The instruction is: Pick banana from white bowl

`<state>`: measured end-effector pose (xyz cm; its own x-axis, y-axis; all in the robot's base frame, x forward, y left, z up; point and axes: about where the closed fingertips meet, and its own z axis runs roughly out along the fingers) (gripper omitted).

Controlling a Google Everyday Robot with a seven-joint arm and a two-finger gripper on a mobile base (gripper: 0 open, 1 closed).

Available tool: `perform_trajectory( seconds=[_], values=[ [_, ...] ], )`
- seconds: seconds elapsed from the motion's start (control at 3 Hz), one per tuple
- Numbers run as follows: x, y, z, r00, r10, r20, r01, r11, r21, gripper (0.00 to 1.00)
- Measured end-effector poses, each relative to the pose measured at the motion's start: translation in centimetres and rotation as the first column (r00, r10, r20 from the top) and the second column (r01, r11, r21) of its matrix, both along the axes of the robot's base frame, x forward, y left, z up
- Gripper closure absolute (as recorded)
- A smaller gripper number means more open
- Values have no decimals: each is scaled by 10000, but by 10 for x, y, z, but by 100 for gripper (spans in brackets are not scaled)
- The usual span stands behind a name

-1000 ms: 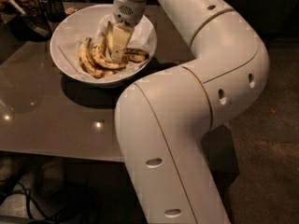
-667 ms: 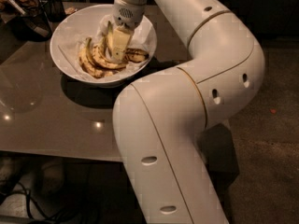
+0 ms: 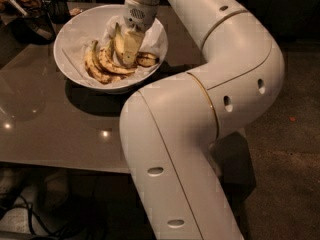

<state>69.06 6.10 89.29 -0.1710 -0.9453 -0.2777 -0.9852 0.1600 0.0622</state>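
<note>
The white bowl (image 3: 67, 44) stands on the far left part of the table, lined with white paper. The banana (image 3: 102, 66), a bunch of curved yellow fruits with brown-black blotches, lies in its middle. My gripper (image 3: 129, 48) reaches down from the white wrist into the bowl. It sits on the right side of the bunch, touching the bananas. One banana stands up along the gripper's left side. The gripper's body hides part of the bunch.
The bowl rests on a glossy brown table (image 3: 55, 129) with light reflections. Dark glass containers (image 3: 37, 19) stand at the far left, beside the bowl. My large white arm (image 3: 200, 114) fills the right and the foreground. Cables lie on the floor at the lower left.
The gripper stays down on the bananas in the bowl. The arm's elbow and lower link have shifted slightly. The bowl has not moved.
</note>
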Motion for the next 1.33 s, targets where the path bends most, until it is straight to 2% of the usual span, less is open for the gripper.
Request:
perform_trajectory(
  seconds=[0.67,1.0,1.33],
  values=[
    [0,0,0,10000,0,5,0,10000,3,95],
    [0,0,0,10000,0,5,0,10000,3,100],
    [4,0,16,9970,83,768,-111,9993,357,100]
  ],
)
